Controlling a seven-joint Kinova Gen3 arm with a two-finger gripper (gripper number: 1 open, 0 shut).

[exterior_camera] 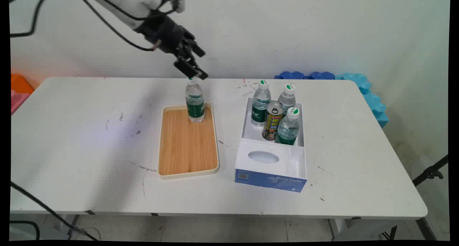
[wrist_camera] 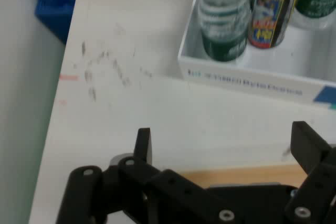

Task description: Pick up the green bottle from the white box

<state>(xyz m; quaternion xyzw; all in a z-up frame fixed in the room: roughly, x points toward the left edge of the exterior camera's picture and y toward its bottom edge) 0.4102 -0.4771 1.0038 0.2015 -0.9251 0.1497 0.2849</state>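
Main view: black two-finger gripper (exterior_camera: 195,65) hanging in the upper middle of the frame, tilted down to the right, fingers spread and holding nothing. Just below its tips, the green-and-white cap of a small clear plastic water bottle with a green label (exterior_camera: 194,103), standing upright at the far end of a rectangular wooden tray with a cream rim (exterior_camera: 188,172) at frame centre. Whether the lower finger touches the cap cannot be told. To the right of the tray, apart from it, an open white and blue cardboard box (exterior_camera: 269,179); in its far compartment three more upright green-labelled water bottles (exterior_camera: 260,104) and a yellow and red drink can (exterior_camera: 272,121) between them. Near section of the box covered by a white panel with an oval opening. All resting on a scuffed white table (exterior_camera: 89,138). Blue foam pieces (exterior_camera: 365,91) at the table's far right corner.

Hand view: gripper (wrist_camera: 226,145) rising from the bottom edge, fingers (wrist_camera: 143,142) wide apart, nothing between them. Strip of the wooden tray (wrist_camera: 252,174) visible behind the linkage. At upper right, the box wall (wrist_camera: 247,74) with a bottle (wrist_camera: 223,19) and the can (wrist_camera: 272,9) inside. Blue foam (wrist_camera: 55,1) at upper left.
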